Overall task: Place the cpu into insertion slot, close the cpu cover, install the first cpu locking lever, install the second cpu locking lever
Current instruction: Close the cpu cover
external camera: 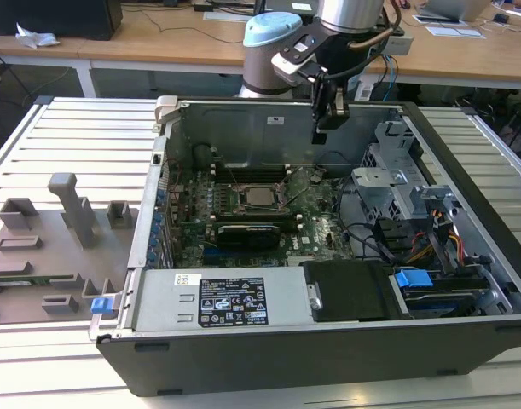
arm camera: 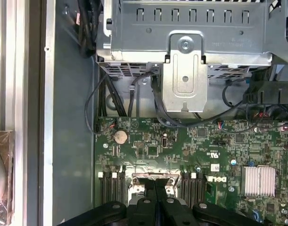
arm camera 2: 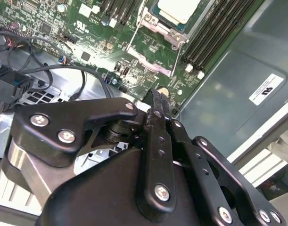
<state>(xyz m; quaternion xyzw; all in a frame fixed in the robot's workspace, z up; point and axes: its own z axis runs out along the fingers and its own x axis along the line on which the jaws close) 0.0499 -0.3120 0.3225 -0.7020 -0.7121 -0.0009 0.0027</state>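
I see my gripper hanging high over the open computer case, near the case's back wall; its jaws look pressed together with nothing between them. It touches nothing.

The cpu sits in the insertion slot, in the middle of the green board; its silver top faces up. In the second wrist view the cpu cover seems to stand open, its frame sticking out to one side of the chip. A thin wire lever sticks out beside the socket; I cannot tell if it is hooked.

I think a few things could go wrong. If I come down a bit off line, the fingertips could hit the memory slots just beside the socket; a sideways push could bend that thin lever; a hard push on a crooked chip could hurt the pins under it. The black cables by the metal drive cage could catch the arm if I swing that way.

The case stands on a pale slatted table; a grey holder block lies near the table's edge on the exterior view's left. Behind are wooden desks with papers and wires.
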